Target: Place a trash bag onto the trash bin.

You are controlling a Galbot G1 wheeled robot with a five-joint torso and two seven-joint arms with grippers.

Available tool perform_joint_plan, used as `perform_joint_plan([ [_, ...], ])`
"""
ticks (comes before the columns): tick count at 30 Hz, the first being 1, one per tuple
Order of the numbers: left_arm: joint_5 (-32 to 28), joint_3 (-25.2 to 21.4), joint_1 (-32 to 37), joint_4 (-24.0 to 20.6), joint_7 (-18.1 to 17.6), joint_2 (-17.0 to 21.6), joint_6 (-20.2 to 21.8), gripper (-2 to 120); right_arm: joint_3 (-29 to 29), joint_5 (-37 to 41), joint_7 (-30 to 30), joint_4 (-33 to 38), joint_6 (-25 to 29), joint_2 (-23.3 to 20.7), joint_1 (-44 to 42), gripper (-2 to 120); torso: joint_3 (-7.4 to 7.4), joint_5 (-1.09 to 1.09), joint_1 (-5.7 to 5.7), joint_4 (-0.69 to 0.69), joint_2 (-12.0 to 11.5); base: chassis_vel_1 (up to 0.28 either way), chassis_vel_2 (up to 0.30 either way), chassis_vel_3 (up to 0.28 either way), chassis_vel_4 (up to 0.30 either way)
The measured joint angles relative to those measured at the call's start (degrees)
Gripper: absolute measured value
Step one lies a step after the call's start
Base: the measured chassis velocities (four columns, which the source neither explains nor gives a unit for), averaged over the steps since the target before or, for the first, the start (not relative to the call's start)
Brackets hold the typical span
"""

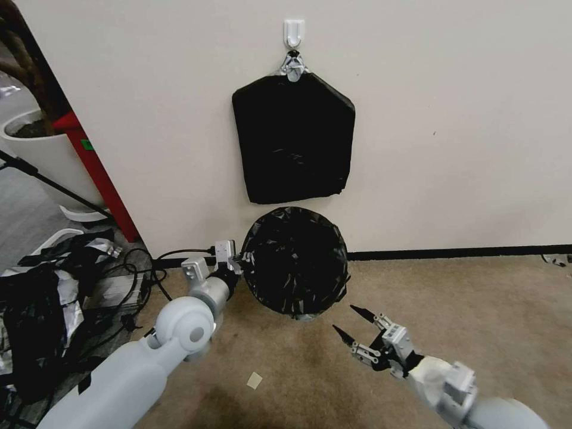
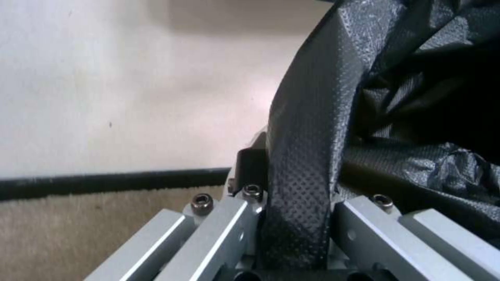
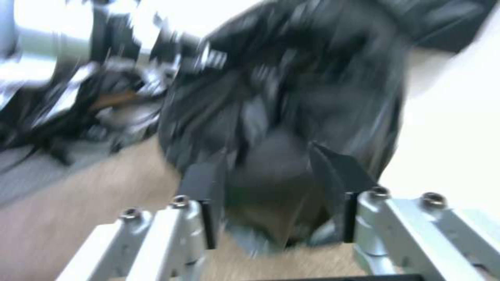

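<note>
While one glossy, dimpled trash bag point(image 1: 296, 262) is being pinched at its 9 o'clock rim by the left pincer point(image 1: 237, 260), the right pincer point(image 1: 353, 325) is being held spread, empty, at 5 o'clock.

On my screen a flat black pad of bags point(image 1: 292, 140) hung from a white wall hook point(image 1: 294, 31). At far left I saw a big white plant pot point(image 1: 42, 156), a red post point(image 1: 98, 173), a crumpled black-and-silver plastic heap point(image 1: 42, 304) and tangled cables point(image 1: 146, 268) on the grey floor point(image 1: 476, 310).
</note>
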Motion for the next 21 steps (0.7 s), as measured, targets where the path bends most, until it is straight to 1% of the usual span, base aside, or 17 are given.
perform_joint_plan([
  [1,0.0,0.0,0.0,0.0,0.0,0.0,0.0,2,0.0,0.0,0.0,0.0,0.0,0.0,0.0,41,0.00,0.00,0.00,0.00,0.0,0.000,0.000,0.000,0.000],
  [3,2.1,1.2,0.0,-0.3,-0.4,0.0,0.0,2,-0.5,0.1,4.5,2.4,-1.6,0.1,1.2,35,0.00,0.01,0.00,0.00,0.0,0.000,0.000,0.000,0.000],
  [4,2.7,1.5,0.0,-0.5,-0.6,0.0,0.0,2,-1.0,0.0,5.8,3.1,-2.5,0.2,2.0,32,0.00,0.02,0.00,0.01,0.0,0.000,0.000,0.000,0.000],
  [5,4.5,2.8,0.0,-1.1,-1.5,-0.1,0.0,2,-3.5,0.3,9.3,4.6,-6.5,0.3,4.9,23,0.00,0.01,0.00,0.01,0.0,0.000,0.000,0.000,0.000],
  [6,4.5,2.8,0.0,-1.1,-1.5,-0.1,0.0,2,-3.5,0.3,9.3,4.6,-6.5,0.3,4.9,23,0.00,0.01,0.00,0.01,0.0,0.000,0.000,0.000,0.000],
  [7,5.1,3.3,0.0,-1.3,-1.9,-0.2,0.1,2,-5.1,0.8,10.9,5.0,-9.0,0.5,6.6,20,0.00,0.02,0.00,0.02,0.0,0.000,0.000,0.000,0.000],
  [9,6.3,4.8,-0.3,-1.9,-3.5,-0.6,0.4,2,-11.3,2.2,15.1,4.9,-17.2,1.8,12.9,10,0.00,0.03,0.00,0.01,0.0,0.000,0.000,0.000,0.000],
  [10,6.3,4.8,-0.3,-1.9,-3.5,-0.6,0.4,2,-11.3,2.2,15.1,4.9,-17.2,1.8,12.9,10,0.00,0.03,0.00,0.01,0.0,0.000,0.000,0.000,0.000],
  [11,6.9,5.5,-0.7,-2.1,-4.0,-0.6,0.7,2,-14.8,2.4,17.1,3.7,-20.5,3.0,17.3,4,0.00,0.03,0.00,0.02,0.0,0.000,0.000,0.000,0.000],
  [12,7.4,5.9,-0.8,-2.2,-4.2,-0.6,0.8,2,-16.8,3.0,18.4,3.0,-22.3,3.6,19.8,0,0.01,0.04,0.00,0.02,0.0,0.000,0.000,0.000,0.000],
  [13,8.1,6.4,-1.1,-2.2,-4.3,-0.6,0.9,2,-19.1,4.2,19.9,2.4,-24.4,4.3,22.5,0,0.01,0.03,0.00,0.03,0.0,0.000,0.000,0.000,0.000],
  [14,8.1,6.4,-1.1,-2.2,-4.3,-0.6,0.9,2,-19.1,4.2,19.9,2.4,-24.4,4.3,22.5,0,0.01,0.03,0.00,0.03,0.0,0.000,0.000,0.000,0.000],
  [15,9.0,7.3,-1.4,-2.3,-4.6,-0.5,1.0,2,-21.8,5.8,21.4,1.6,-26.3,5.1,25.5,0,0.01,0.02,0.00,0.02,0.0,0.000,0.000,0.000,0.000],
  [17,10.2,8.5,-1.5,-2.3,-4.6,-0.5,1.2,2,-25.3,6.9,23.2,0.1,-27.9,5.9,29.1,0,0.01,0.02,0.00,0.02,0.0,0.000,0.000,0.000,0.000],
  [18,10.2,8.5,-1.5,-2.3,-4.6,-0.5,1.2,2,-25.3,6.9,23.2,0.1,-27.9,5.9,29.1,0,0.01,0.02,0.00,0.02,0.0,0.000,0.000,0.000,0.000],
  [21,11.8,9.7,-1.5,-2.3,-4.4,0.0,1.3,2,-29.0,11.5,28.0,-2.3,-30.6,7.5,33.4,0,0.01,0.01,0.00,0.00,0.0,0.000,0.000,0.000,0.000],
])
